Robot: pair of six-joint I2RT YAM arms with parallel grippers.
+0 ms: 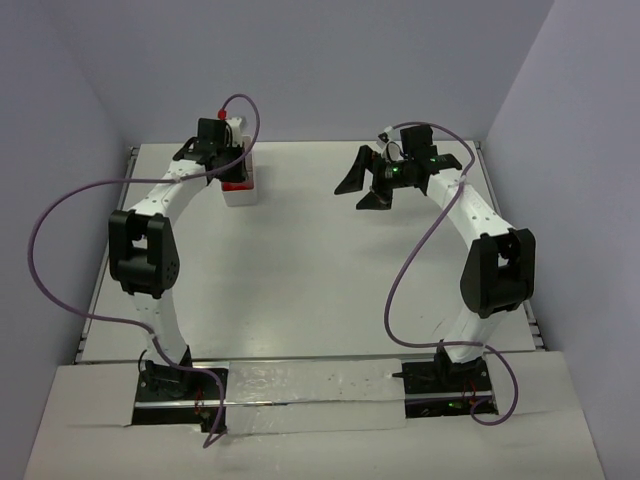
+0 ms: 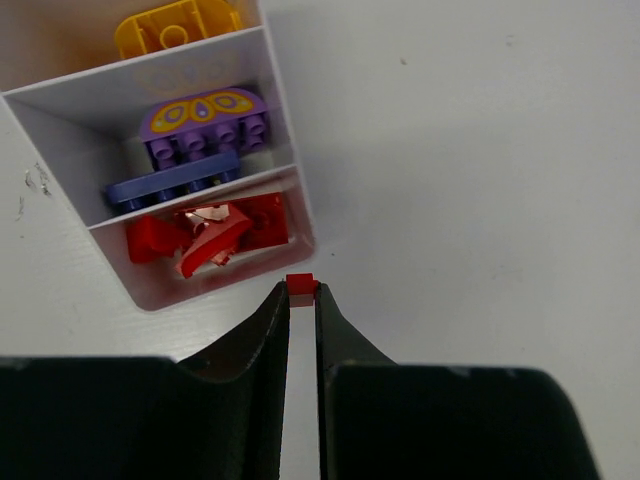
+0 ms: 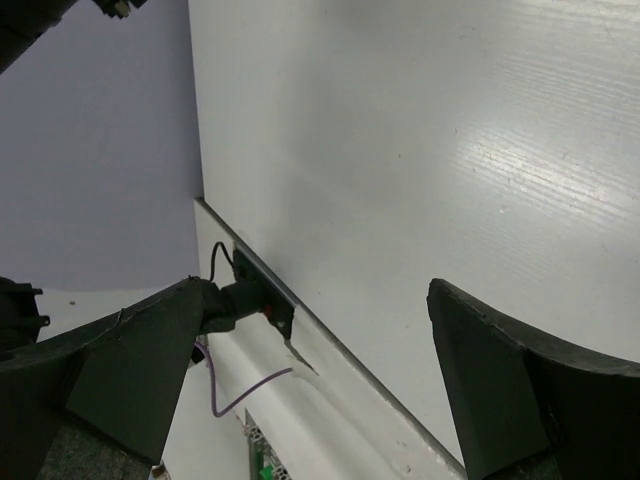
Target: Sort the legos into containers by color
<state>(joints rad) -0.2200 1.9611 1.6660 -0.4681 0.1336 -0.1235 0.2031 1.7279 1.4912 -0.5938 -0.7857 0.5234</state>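
The white three-compartment tray [image 2: 55, 140] stands at the back left of the table [image 1: 240, 193]. Its far compartment holds an orange piece [image 2: 175, 25], the middle one purple legos [image 2: 205, 130], and the near one several red legos [image 2: 205, 235]. My left gripper [image 2: 301, 292] is shut on a tiny red lego [image 2: 300, 283], which shows just off the tray's near right corner, beside the red compartment. At the back right, my right gripper [image 1: 365, 185] hangs above bare table. Its fingers are spread wide with nothing between them [image 3: 315, 290].
Walls close in the table at the back and on both sides. The right wrist view shows the table's near edge with a metal strip [image 3: 330, 340], a black arm mount [image 3: 255, 295] and a purple cable [image 3: 250, 385]. Purple cables loop beside both arms [image 1: 60, 215].
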